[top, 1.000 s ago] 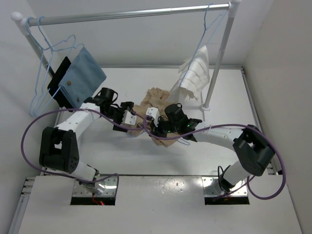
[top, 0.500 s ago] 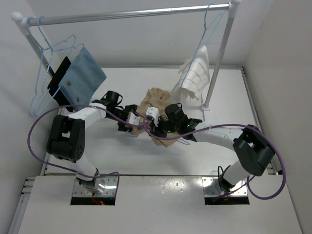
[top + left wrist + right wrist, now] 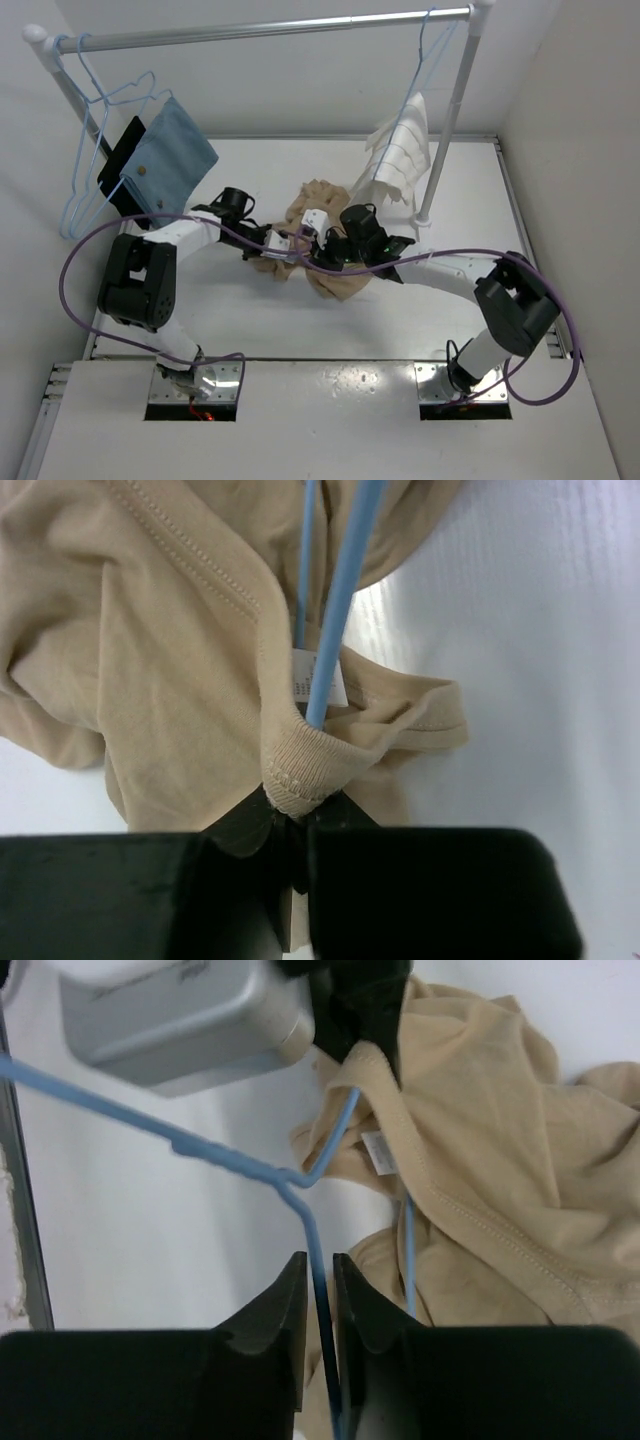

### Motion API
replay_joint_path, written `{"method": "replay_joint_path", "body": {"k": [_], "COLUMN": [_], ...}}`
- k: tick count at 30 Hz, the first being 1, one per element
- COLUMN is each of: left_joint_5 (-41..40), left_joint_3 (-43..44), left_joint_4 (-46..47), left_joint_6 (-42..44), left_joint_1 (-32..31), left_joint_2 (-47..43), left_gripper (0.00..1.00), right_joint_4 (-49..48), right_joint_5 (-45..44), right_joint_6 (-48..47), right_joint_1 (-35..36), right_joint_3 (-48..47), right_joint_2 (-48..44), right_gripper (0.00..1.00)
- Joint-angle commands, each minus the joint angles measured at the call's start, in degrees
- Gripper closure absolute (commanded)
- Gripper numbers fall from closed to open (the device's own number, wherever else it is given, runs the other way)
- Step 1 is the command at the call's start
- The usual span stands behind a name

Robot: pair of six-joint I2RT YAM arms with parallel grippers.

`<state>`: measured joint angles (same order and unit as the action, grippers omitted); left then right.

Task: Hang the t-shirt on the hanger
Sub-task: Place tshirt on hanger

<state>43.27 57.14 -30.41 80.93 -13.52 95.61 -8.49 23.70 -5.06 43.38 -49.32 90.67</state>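
Left gripper (image 3: 290, 815) has advanced toward right gripper (image 3: 318, 1285), pinching the t-shirt (image 3: 170, 660) collar; right gripper is opening around the hanger (image 3: 240, 1163) wire.

text: none legible | t-shirt (image 3: 150, 680) neck tag (image 3: 318, 676): print too small | grey housing (image 3: 180, 1015): marking blurred

In the left wrist view the hanger (image 3: 340, 610) runs off the top edge, its lower end buried inside the t-shirt (image 3: 150, 680).
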Motion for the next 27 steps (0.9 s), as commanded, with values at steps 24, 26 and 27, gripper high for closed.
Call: {"method": "replay_joint_path", "body": {"k": [24, 26, 27], "left_joint_5": [-8.5, -8.5, -8.5], "left_joint_3": [-17.6, -18.9, -18.9], "left_joint_4": [-1.1, -1.1, -1.1], "left_joint_6": [14.1, 14.1, 14.6], "left_joint_1": [-2.9, -2.9, -3.5], "left_joint_2": [-25.4, -26.3, -26.3], "left_gripper": [1.00, 1.00, 1.00], "right_joint_4": [10.6, 13.1, 13.1], "right_joint_5": [-20.4, -21.9, -24.2], "right_joint_6": [15.8, 16.5, 16.5], "right_joint_1": [1.8, 1.8, 2.4], "right_joint_3": [-1.8, -6.2, -6.8], "right_joint_2": [-5.4, -0.7, 0.8], "right_gripper": [0.31, 0.31, 0.31]}}
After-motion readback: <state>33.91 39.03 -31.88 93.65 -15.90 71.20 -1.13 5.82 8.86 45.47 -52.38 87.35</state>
